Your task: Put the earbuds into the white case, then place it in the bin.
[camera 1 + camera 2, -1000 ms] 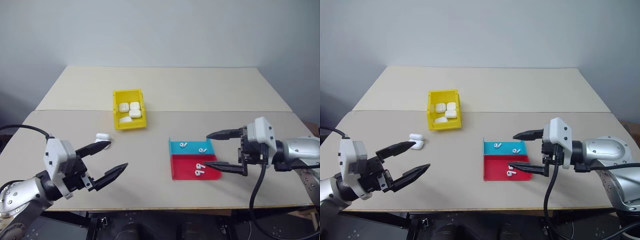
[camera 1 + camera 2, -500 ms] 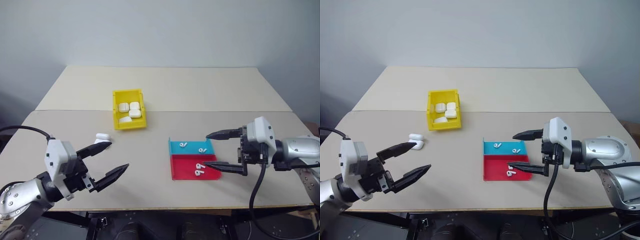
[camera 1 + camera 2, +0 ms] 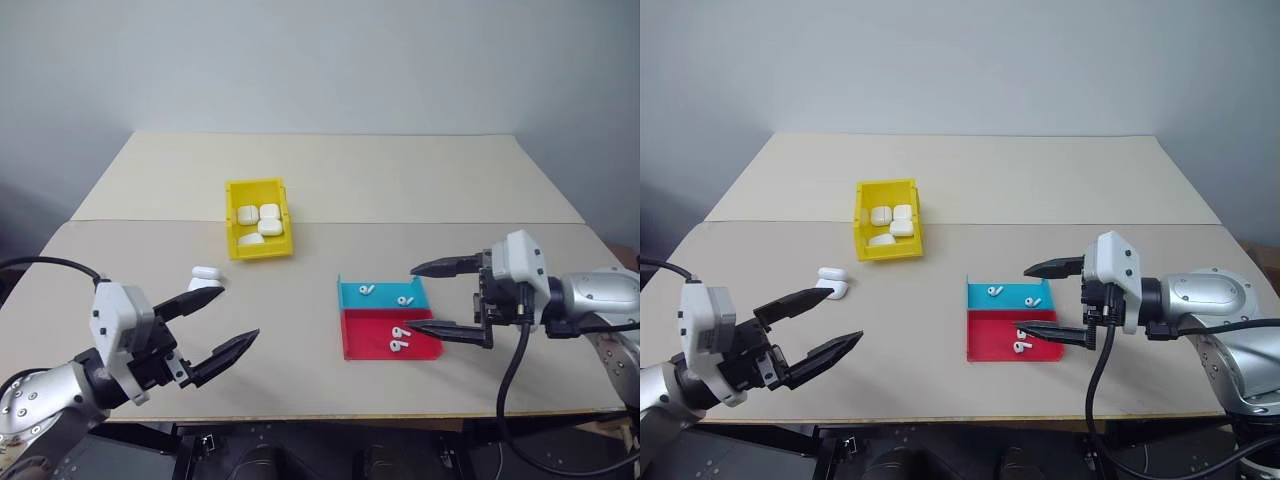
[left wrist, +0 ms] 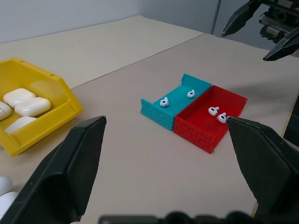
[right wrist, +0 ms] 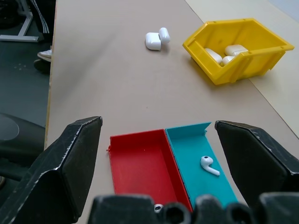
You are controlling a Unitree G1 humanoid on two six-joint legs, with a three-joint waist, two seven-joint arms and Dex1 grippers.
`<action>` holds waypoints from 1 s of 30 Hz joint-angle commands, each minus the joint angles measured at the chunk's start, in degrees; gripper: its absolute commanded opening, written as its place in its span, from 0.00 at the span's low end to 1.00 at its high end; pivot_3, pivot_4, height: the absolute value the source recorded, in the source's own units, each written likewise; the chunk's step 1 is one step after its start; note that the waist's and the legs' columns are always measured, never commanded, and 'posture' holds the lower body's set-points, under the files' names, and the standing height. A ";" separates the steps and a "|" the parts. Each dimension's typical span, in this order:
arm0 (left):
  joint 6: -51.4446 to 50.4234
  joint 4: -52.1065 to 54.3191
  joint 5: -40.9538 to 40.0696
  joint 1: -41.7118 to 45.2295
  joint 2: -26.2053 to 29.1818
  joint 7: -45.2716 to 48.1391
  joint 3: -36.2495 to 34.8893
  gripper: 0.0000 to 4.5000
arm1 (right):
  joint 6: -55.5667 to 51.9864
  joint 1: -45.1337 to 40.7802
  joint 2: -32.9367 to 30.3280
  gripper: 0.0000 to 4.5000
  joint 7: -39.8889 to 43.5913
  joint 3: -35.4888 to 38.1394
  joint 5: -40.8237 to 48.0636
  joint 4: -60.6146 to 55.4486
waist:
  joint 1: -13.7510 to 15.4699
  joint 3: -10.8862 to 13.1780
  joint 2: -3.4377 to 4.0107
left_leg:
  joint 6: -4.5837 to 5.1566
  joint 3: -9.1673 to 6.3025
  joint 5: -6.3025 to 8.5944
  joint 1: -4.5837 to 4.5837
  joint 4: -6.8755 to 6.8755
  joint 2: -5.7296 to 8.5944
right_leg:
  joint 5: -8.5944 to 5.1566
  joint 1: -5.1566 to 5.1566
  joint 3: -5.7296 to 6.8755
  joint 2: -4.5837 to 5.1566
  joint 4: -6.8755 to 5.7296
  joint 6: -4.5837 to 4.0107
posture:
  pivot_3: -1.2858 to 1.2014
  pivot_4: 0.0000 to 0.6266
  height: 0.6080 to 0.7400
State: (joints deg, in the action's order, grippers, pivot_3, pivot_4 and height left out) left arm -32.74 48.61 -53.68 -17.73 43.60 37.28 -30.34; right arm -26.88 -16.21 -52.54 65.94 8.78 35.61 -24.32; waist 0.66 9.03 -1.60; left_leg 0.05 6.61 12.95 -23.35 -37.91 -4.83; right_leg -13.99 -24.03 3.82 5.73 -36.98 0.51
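Observation:
Two earbuds (image 3: 366, 290) lie in the teal half of a flat tray and two more earbuds (image 3: 399, 338) in its red half. The white case (image 3: 206, 274) rests on the table with its lid flipped open, left of the yellow bin (image 3: 232, 215), which holds several closed white cases. My left gripper (image 3: 240, 312) hovers open near the front left, just in front of the open case, with nothing between its fingers. My right gripper (image 3: 412, 298) is open at the tray's right edge, its fingers pointing left over it. The right wrist view shows the open case (image 5: 156, 38) and one earbud (image 5: 209, 164).
The red-and-teal tray (image 3: 372, 322) sits right of centre near the front edge. A seam runs across the tabletop under the bin. Bare table lies between the case and the tray.

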 commanded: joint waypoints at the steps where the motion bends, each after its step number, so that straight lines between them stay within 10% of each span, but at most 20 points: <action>1: 1.26 0.55 -0.64 0.44 0.66 0.73 -1.28 1.00 | 0.97 -0.07 0.15 1.00 -0.37 0.89 0.56 -1.72 | 0.00 0.00 0.00 | 0.00 0.00 0.00 0.00 0.00 0.00 | 0.00 0.00 0.00 0.00 0.00 0.00 | 0.52 0.24 1.00; 30: 0.71 0.81 -1.07 1.54 1.71 0.12 -1.08 1.00 | 0.45 1.46 0.07 1.00 -1.70 1.69 1.59 -3.14 | 0.00 0.00 0.00 | 0.00 0.00 0.00 0.00 0.00 0.00 | 0.00 0.00 0.00 0.00 0.00 0.00 | 0.52 0.24 1.00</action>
State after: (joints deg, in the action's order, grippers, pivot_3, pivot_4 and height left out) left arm -32.74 48.55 -54.13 -16.61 44.77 37.59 -30.37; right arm -26.89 -14.63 -52.29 64.39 8.80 36.18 -26.25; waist 0.67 9.03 -1.60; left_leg 0.05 6.61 12.95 -23.35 -37.91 -4.83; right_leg -13.99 -24.03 3.82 5.73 -36.98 0.51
